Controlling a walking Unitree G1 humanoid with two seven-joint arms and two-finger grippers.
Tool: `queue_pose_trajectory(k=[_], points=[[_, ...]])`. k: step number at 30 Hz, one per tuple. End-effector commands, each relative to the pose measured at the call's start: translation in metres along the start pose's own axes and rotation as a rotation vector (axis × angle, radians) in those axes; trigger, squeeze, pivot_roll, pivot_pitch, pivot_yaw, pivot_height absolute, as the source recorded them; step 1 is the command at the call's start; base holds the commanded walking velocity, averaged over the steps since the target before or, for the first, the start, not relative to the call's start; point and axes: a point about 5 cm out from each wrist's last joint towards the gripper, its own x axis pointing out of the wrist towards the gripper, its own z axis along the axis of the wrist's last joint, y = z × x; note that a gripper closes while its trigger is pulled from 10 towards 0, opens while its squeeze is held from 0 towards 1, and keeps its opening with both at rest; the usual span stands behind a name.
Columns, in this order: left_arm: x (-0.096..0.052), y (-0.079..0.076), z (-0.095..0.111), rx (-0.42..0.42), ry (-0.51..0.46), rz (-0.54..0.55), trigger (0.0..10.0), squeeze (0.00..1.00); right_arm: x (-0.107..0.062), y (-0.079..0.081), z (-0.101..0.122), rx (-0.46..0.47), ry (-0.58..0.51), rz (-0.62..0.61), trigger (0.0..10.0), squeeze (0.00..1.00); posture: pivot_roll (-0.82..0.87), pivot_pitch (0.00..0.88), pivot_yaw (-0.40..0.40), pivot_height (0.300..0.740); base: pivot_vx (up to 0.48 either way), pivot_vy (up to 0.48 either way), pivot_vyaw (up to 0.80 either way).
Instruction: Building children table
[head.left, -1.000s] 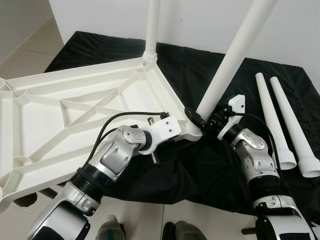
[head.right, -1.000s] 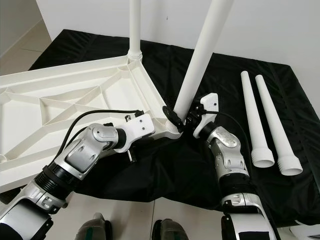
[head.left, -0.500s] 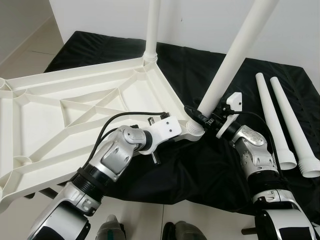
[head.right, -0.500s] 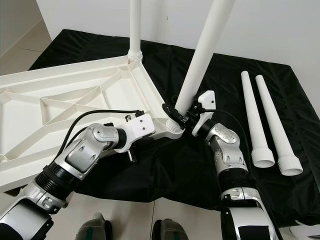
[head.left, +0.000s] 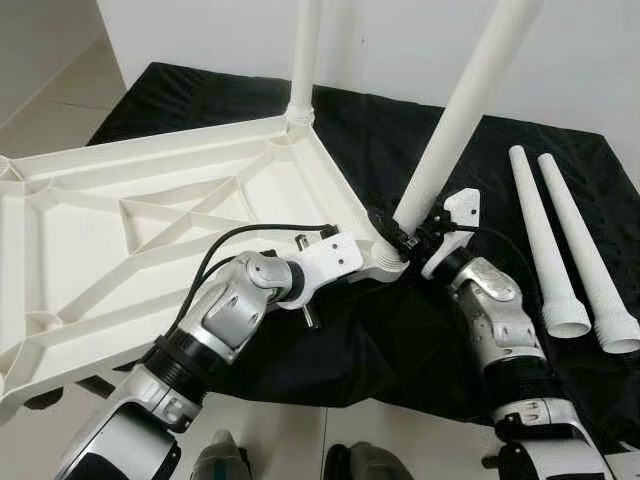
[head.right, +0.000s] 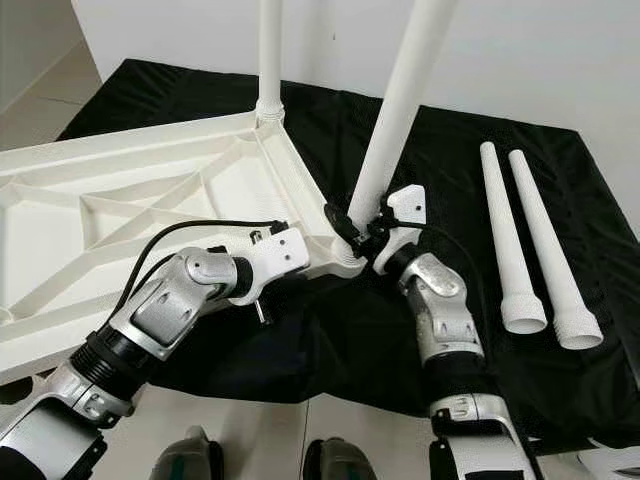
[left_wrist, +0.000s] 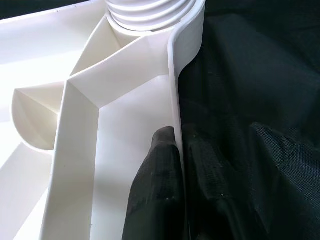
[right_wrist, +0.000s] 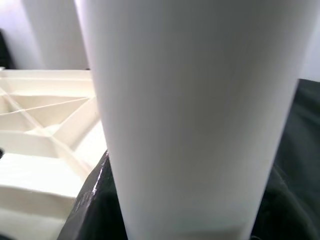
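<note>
On the black cloth (head.left: 400, 340), the left claw (left_wrist: 172, 165) pinches the rim of the upturned white tabletop (head.left: 150, 220) beside its near corner socket, where the right claw (head.left: 405, 238) clasps the tilted table leg (head.left: 455, 125), with another leg (head.left: 304, 55) upright at the far corner and two loose legs (head.left: 565, 235) lying farther right.

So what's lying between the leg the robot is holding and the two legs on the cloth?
Just bare black cloth. The eye views show nothing else between the held leg and the two loose legs.
</note>
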Motion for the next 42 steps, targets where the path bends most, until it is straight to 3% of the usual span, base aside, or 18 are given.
queue_pose_trajectory(k=[1,6,8,10,14,26,27,30,31,38,39,42], points=[[0.003,-0.006,0.011,0.043,-0.033,-0.005,10.0,0.0,-0.002,0.005,-0.013,0.034,0.063,-0.06,10.0,0.0,-0.02,0.046,-0.075,0.74,0.0,0.0,0.0],[0.004,-0.007,0.01,0.045,-0.034,-0.01,10.0,0.0,0.005,0.022,-0.012,0.087,0.037,-0.193,10.0,0.0,-0.02,0.044,-0.075,0.74,0.0,0.0,0.0],[0.004,-0.007,0.01,0.045,-0.033,-0.01,10.0,0.0,0.006,0.031,-0.012,0.114,0.03,-0.303,10.0,0.0,-0.02,0.039,-0.08,0.74,0.0,0.0,0.0],[0.004,-0.007,0.01,0.045,-0.033,-0.01,10.0,0.0,0.006,0.031,-0.012,0.114,0.03,-0.303,10.0,0.0,-0.02,0.039,-0.08,0.74,0.0,0.0,0.0],[0.004,-0.006,0.01,0.048,-0.032,-0.008,10.0,0.0,0.009,0.042,-0.013,0.115,0.022,-0.471,10.0,0.0,-0.01,0.031,-0.083,0.74,0.0,0.0,0.0],[0.004,-0.007,0.01,0.049,-0.031,-0.007,10.0,0.0,0.007,0.043,-0.013,0.103,0.036,-0.502,10.0,0.0,0.0,0.018,-0.089,0.74,0.0,0.0,0.0],[0.004,-0.008,0.01,0.048,-0.03,-0.007,10.0,0.0,0.006,0.043,-0.013,0.106,0.039,-0.51,10.0,0.16,0.0,0.018,-0.089,0.74,0.0,0.0,0.0],[0.004,-0.008,0.01,0.048,-0.03,-0.008,10.0,0.0,0.006,0.043,-0.012,0.099,0.04,-0.513,10.0,0.16,0.0,0.018,-0.089,0.74,0.0,0.0,0.0],[0.004,-0.008,0.01,0.048,-0.032,-0.011,10.0,0.0,0.004,0.041,-0.012,0.106,0.028,-0.5,10.0,1.0,0.0,0.018,-0.089,0.74,0.0,0.0,0.0],[0.004,-0.01,0.01,0.052,-0.034,-0.019,10.0,0.0,-0.004,0.03,-0.011,0.093,0.015,-0.481,10.0,1.0,-0.01,0.013,-0.088,0.74,0.0,0.0,0.0],[0.004,-0.01,0.01,0.054,-0.033,-0.021,10.0,0.0,-0.006,0.026,-0.01,0.087,0.01,-0.47,10.0,0.0,-0.01,0.012,-0.085,0.74,0.0,0.0,0.0],[0.004,-0.01,0.01,0.054,-0.033,-0.023,10.0,0.0,-0.008,0.023,-0.01,0.076,0.006,-0.431,10.0,0.0,-0.01,0.014,-0.083,0.74,0.0,0.0,0.0]])
